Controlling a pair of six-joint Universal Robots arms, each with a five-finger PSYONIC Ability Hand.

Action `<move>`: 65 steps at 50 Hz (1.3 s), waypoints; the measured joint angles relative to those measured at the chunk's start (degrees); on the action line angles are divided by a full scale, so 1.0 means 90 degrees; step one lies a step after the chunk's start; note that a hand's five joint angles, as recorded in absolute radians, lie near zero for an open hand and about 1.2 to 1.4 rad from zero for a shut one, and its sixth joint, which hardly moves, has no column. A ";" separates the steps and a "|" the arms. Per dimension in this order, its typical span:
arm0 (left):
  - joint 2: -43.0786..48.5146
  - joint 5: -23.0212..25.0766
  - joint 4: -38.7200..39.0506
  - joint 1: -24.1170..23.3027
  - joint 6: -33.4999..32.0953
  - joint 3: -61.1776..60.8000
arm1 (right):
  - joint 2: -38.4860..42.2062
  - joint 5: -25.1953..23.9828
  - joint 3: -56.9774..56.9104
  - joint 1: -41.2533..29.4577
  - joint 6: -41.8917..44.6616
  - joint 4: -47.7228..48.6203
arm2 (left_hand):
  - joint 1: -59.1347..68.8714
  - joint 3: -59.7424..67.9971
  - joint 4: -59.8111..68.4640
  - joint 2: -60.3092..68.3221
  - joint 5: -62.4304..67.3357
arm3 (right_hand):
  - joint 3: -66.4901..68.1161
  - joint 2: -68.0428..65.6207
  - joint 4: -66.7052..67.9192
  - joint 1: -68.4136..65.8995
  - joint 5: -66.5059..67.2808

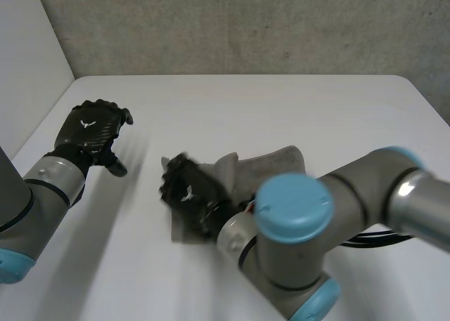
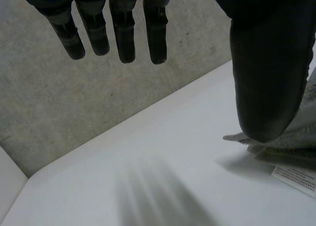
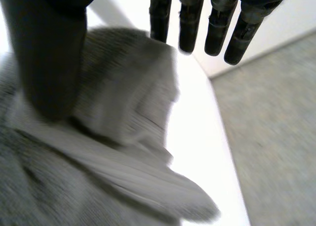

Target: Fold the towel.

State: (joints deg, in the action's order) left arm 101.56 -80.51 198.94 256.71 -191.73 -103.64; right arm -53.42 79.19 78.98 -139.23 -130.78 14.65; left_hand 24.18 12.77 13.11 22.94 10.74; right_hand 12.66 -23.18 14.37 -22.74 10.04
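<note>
The fingers (image 2: 123,38) of the left hand (image 1: 91,128) hang straight and apart, holding nothing, above the bare white counter (image 1: 281,103), well apart from the towel (image 1: 271,163). The right hand (image 1: 188,191) also has its fingers (image 3: 217,33) stretched out straight, gripping nothing, over one end of the grey towel. The towel lies crumpled and bunched near the counter's middle, with a white label (image 2: 296,176) at its edge.
</note>
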 measured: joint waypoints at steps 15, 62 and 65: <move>0.0006 0.0013 -0.0011 -0.0623 0.0929 0.0417 | -0.2201 0.0259 0.1829 0.1999 -0.2107 -0.0131 | 0.0000 0.0000 0.0000 -0.0023 -0.0020 | 0.0000 0.1000 0.0000 0.1031 -0.0722; 0.2278 -0.1364 -0.1469 -0.1611 0.1787 0.1931 | -0.1920 -0.1132 0.3340 0.3733 -0.2143 -0.0476 | 0.1009 0.0000 0.0000 0.1142 0.1401 | 0.0000 0.0077 0.0000 -0.0081 0.0547; 0.2274 -0.1335 -0.1707 -0.1580 0.1800 0.1961 | -0.1918 -0.1133 0.3342 0.3727 -0.2128 -0.0477 | 0.1009 0.0000 0.0000 0.1142 0.1405 | 0.0000 0.0077 0.0000 -0.0081 0.0547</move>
State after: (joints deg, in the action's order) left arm 122.03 -92.52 183.57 242.50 -175.53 -85.98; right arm -70.69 69.00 109.06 -105.69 -149.93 10.36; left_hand 33.26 12.77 13.11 33.22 23.39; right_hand 12.66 -22.49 14.37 -23.47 14.97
